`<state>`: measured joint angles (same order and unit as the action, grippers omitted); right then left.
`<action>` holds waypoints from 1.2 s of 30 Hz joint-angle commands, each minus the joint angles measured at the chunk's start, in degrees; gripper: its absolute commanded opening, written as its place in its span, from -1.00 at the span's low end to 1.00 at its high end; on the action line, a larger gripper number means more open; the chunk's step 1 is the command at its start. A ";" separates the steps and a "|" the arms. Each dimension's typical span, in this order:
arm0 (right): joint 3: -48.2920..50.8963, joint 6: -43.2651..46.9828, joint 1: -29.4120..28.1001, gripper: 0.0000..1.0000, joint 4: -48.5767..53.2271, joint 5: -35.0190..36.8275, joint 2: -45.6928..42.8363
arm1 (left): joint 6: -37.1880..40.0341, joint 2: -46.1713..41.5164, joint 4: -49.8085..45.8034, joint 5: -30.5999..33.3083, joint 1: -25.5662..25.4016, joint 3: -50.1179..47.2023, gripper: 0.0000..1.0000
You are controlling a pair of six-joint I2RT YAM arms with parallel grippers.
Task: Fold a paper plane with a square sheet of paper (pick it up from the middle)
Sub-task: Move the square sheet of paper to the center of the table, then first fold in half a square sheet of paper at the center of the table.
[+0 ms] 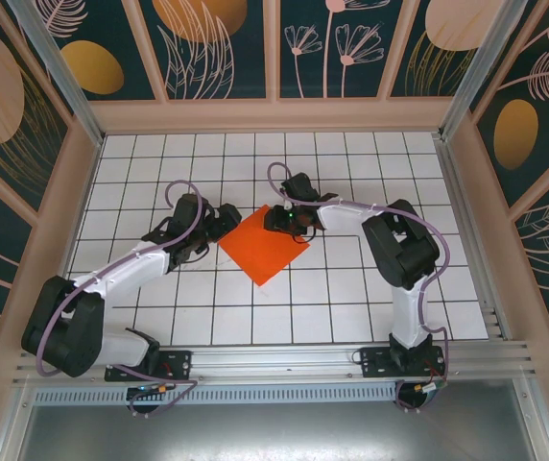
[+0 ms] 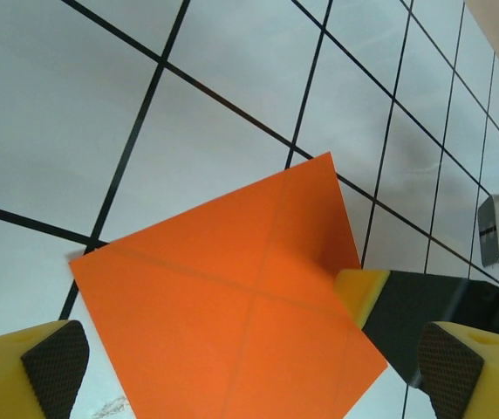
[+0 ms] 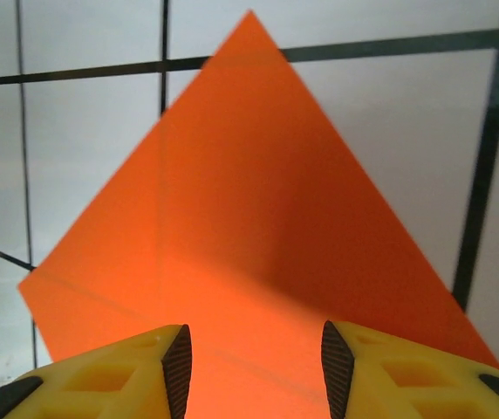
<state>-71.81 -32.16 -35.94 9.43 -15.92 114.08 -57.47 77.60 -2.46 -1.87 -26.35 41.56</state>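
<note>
The square sheet of paper [image 1: 263, 248] is lying flat on the white gridded table [image 1: 351, 298], turned so that its corners are pointing away from and toward the arm bases like a diamond. The table's grid lines are showing faintly through its orange-red surface [image 2: 232, 305].

The left gripper [image 1: 221, 227] is hovering just beside the sheet's upper left edge, near the left corner. In the left wrist view its jaws are standing wide apart [image 2: 249, 375], one dark pad [image 2: 53, 360] off the sheet's left corner and the other well beyond the opposite edge, gripping nothing.

The right gripper [image 1: 288, 223] is sitting over the sheet's upper right edge, close to the far corner. Its jaws are standing partway apart [image 3: 256, 367], the sheet [image 3: 249, 201] showing in the gap between the two pads and stretching away from them. One of its yellow fingers [image 2: 360, 292] is resting at that edge, casting a shadow on the paper. Whether the tips are pressing the paper is not clear.
</note>
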 commanded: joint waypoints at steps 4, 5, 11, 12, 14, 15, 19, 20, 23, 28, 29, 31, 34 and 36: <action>8.72 -2.94 1.93 -0.07 6.31 8.25 -4.56 | 1.40 0.55 -2.71 1.87 0.42 0.54 0.98; 10.74 -3.46 2.51 -0.06 6.80 9.63 -6.02 | 1.75 0.81 -2.79 1.87 0.43 0.63 0.98; 21.49 -4.77 6.21 -0.03 10.70 18.21 -16.55 | 3.03 1.65 -3.28 1.77 0.50 0.90 0.97; 21.45 -3.73 6.24 -0.01 11.46 19.16 -17.92 | 3.15 1.72 -3.30 1.78 0.47 0.90 0.98; 19.40 -1.15 5.91 0.06 13.51 19.92 -20.09 | 3.30 1.96 -3.28 1.69 0.50 1.07 0.98; 17.82 0.73 5.44 0.12 14.40 19.66 -21.03 | 3.34 2.14 -3.25 1.60 0.47 1.14 0.97; 13.06 9.54 2.75 0.49 17.62 17.08 -21.45 | 3.48 2.23 -3.50 1.93 0.53 1.37 0.97; 12.50 11.33 1.94 0.61 18.38 17.02 -20.85 | 3.44 2.21 -3.52 2.04 0.56 1.34 0.97; 11.43 16.04 -0.31 0.88 20.41 17.63 -18.40 | 3.46 2.24 -3.53 2.17 0.53 1.07 0.98; 9.63 19.15 -3.70 0.98 21.54 17.83 -14.22 | 3.38 2.46 -3.52 2.00 0.54 0.72 0.98; 9.42 19.18 -4.00 0.98 21.76 18.25 -13.29 | 3.33 2.57 -3.54 1.95 0.59 0.71 0.98; 9.15 19.30 -4.33 0.97 21.94 18.10 -11.65 | 3.27 2.67 -3.57 1.83 0.51 0.57 0.98; 9.53 19.24 -4.52 0.94 21.34 17.74 -10.47 | 3.15 2.73 -3.55 1.86 0.56 0.29 0.97; 9.72 18.95 -4.56 0.90 21.11 18.44 -9.83 | 3.16 2.78 -3.54 1.76 0.56 0.12 0.97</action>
<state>-61.34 -14.15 -40.29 28.60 1.91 102.61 -55.11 79.99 -4.80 -0.75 -26.13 41.67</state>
